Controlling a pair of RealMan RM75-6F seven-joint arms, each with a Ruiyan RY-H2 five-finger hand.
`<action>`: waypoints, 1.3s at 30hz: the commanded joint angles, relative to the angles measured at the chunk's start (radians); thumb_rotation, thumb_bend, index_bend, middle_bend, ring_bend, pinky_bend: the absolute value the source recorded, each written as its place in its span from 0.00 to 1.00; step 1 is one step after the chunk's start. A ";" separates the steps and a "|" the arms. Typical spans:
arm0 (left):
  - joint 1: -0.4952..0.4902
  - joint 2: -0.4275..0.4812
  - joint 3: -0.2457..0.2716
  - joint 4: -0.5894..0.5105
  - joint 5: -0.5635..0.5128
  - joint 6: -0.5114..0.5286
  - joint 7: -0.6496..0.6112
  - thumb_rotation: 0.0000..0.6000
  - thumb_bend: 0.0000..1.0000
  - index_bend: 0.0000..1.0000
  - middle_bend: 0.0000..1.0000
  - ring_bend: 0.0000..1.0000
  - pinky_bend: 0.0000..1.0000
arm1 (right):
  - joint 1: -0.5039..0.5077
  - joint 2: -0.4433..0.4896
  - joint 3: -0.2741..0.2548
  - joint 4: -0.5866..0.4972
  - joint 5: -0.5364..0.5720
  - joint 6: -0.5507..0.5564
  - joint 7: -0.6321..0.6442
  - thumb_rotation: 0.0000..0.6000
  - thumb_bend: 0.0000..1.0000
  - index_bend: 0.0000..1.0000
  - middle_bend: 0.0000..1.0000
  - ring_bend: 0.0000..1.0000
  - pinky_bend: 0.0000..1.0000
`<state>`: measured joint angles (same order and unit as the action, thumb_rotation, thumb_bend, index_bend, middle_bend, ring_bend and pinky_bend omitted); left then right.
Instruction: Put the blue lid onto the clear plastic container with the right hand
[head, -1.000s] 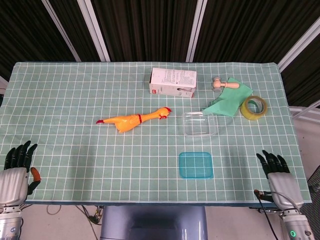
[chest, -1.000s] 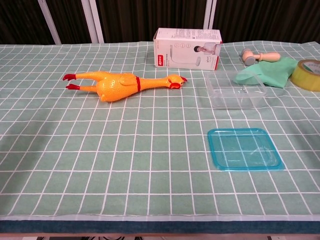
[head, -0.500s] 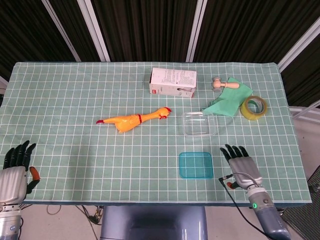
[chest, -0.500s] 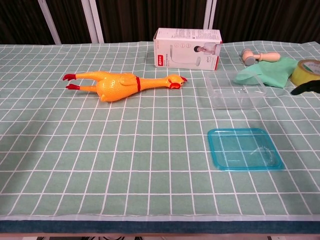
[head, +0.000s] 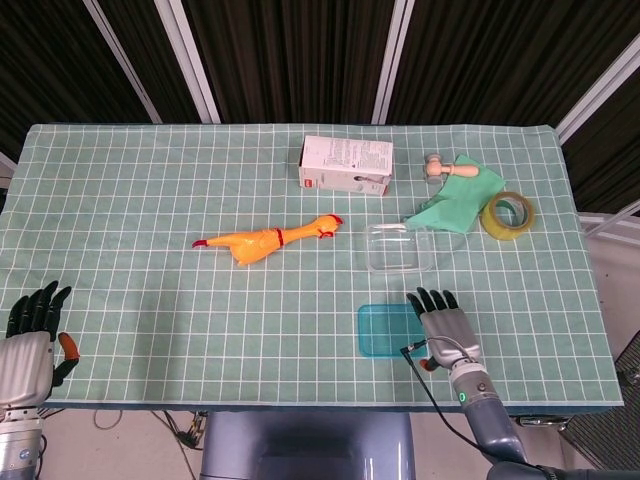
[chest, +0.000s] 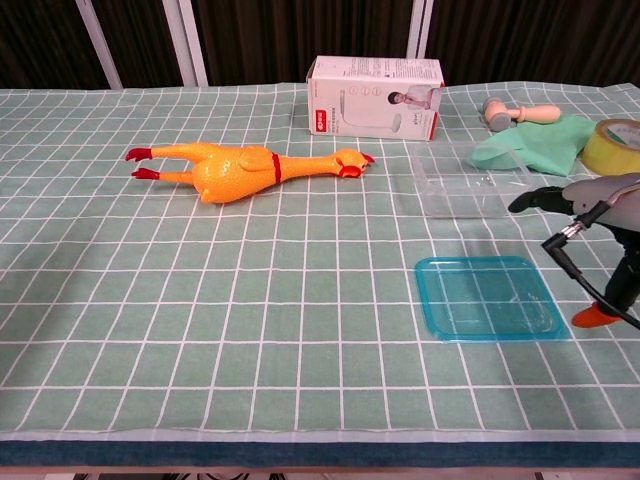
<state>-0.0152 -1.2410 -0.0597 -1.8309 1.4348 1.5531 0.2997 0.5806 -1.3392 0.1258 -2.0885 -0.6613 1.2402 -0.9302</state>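
My fingers (head: 40, 303) on the left hand (head: 28, 348) lie spread and empty at the near left edge of the desk (head: 150, 200), well apart from the job. Further right, the blue lid (head: 388, 329) lies flat on the green checked cloth, not yet lifted. My right hand (head: 443, 327) hovers at the lid's right edge, fingers (head: 432, 300) spread and holding nothing; from the chest view I cannot tell whether it touches the lid. Just beyond the lid stands the clear plastic container (head: 399, 248), open-topped and uncovered. By my reckoning the task is barely begun: the reach is nearly made, while grasping the lid, carrying it over and seating it on the container all remain.
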 joint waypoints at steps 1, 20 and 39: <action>0.000 0.000 0.001 0.000 -0.003 -0.002 0.001 1.00 0.79 0.09 0.00 0.00 0.00 | 0.022 -0.034 0.002 0.018 0.024 0.015 -0.006 1.00 0.18 0.00 0.06 0.00 0.00; -0.001 0.001 0.000 -0.002 -0.010 0.002 0.002 1.00 0.79 0.09 0.00 0.00 0.00 | 0.082 -0.116 -0.018 0.073 0.074 0.060 -0.001 1.00 0.18 0.00 0.16 0.00 0.00; -0.003 0.002 0.000 -0.002 -0.017 0.001 0.002 1.00 0.79 0.09 0.00 0.00 0.00 | 0.118 -0.163 -0.032 0.119 0.104 0.052 0.014 1.00 0.18 0.00 0.16 0.00 0.00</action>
<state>-0.0183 -1.2386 -0.0595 -1.8332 1.4178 1.5541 0.3014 0.6987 -1.5022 0.0943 -1.9694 -0.5578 1.2921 -0.9163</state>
